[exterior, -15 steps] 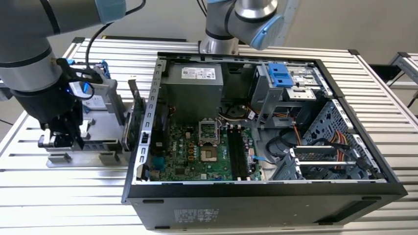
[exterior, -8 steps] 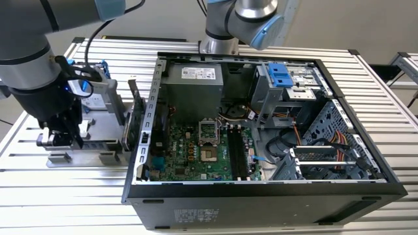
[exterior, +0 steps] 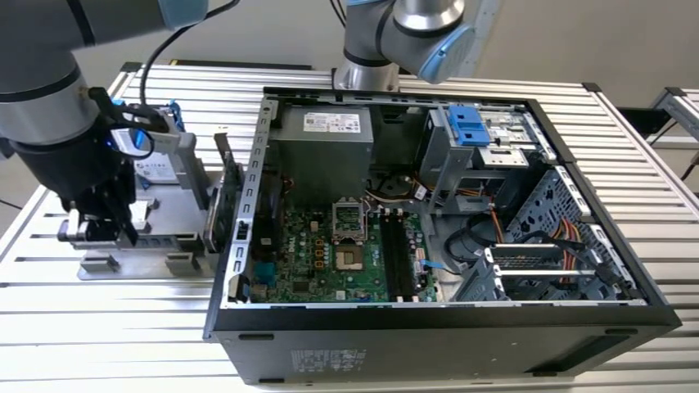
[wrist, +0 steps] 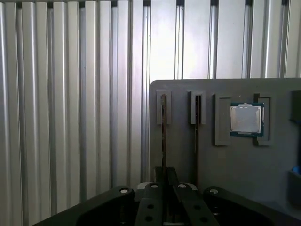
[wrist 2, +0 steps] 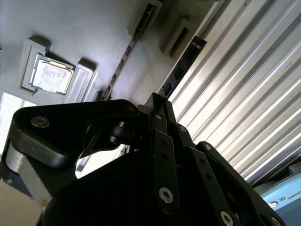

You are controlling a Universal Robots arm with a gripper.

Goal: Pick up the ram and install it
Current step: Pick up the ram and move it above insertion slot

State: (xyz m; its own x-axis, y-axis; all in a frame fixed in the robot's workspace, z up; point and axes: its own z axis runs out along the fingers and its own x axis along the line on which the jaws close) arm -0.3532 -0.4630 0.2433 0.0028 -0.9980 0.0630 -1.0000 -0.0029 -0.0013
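We worked at a table point(exterior: 110, 344) of ribbed aluminium slats, silver-grey and laid side by side. In the first wrist view its slats point(wrist: 70, 117) threw back bright bands of light. A plain pale wall point(exterior: 611, 41) stood behind, and a second slatted frame point(exterior: 679, 106) sat at the exterior view's right edge.

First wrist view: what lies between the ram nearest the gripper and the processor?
A second stick stands on edge between the ram and the processor, in the first wrist view.
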